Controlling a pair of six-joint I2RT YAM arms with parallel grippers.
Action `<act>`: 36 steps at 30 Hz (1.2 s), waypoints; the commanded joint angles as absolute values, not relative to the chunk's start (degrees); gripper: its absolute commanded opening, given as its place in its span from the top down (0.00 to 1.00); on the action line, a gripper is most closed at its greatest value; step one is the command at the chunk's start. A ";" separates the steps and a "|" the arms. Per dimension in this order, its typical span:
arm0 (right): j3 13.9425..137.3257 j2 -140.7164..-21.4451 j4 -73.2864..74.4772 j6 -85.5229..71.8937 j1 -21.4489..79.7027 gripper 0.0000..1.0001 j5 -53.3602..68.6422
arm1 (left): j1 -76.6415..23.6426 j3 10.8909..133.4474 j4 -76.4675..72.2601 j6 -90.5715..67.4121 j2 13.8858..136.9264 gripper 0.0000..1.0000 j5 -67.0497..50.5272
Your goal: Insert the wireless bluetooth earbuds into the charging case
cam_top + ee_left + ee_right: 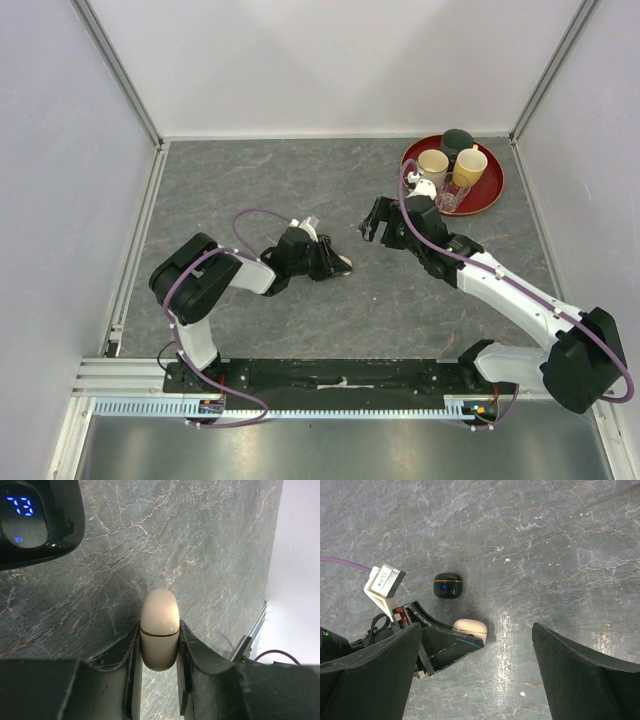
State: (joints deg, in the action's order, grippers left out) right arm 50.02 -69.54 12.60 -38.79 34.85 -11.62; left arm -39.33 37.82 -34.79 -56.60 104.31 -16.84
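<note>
My left gripper [159, 636] is shut on a closed cream-white charging case [159, 622] with a thin gold seam, held low over the grey stone table. The case also shows in the right wrist view [470, 626], between the left fingers [447, 645]. A closed black charging case [35, 520] with blue digits lies close beside it, and it shows in the right wrist view too [448, 585]. My right gripper [476, 629] is open and empty, hovering above the cream case. In the top view the left gripper [338, 262] and the right gripper [372, 225] are near each other at mid table. No loose earbuds are in view.
A red round tray [492, 195] at the back right holds a cream cup [433, 165], a yellow cup [470, 166], a dark cup [457, 141] and a clear glass [452, 196]. White walls enclose the table on three sides.
</note>
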 commanded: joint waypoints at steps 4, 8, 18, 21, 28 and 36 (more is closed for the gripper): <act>50.45 -70.58 11.87 -39.02 34.45 0.02 -10.28 | -39.02 36.83 -29.44 -57.31 103.54 0.63 -15.29; 50.36 -70.84 11.87 -38.85 34.37 0.02 -10.46 | -39.02 36.12 -28.22 -56.60 102.75 0.48 -14.68; 51.24 -71.81 11.87 -38.50 34.19 0.02 -9.93 | -38.41 34.80 -17.77 -51.87 95.81 0.33 -8.01; 51.42 -72.33 11.87 -38.06 33.93 0.02 -10.28 | -38.32 36.11 -11.44 -48.27 92.21 0.32 -2.39; 51.77 -72.69 12.48 -36.48 31.12 0.02 -11.68 | -38.32 39.99 -1.06 -39.30 79.67 0.20 7.90; 42.73 -68.12 7.21 -33.75 12.96 0.02 -2.29 | -38.23 40.96 2.19 -19.88 68.39 0.12 15.74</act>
State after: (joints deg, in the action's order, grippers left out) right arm 47.51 -70.85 11.03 -35.44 23.53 -8.69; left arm -38.52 38.11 -1.52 -33.58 72.05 9.47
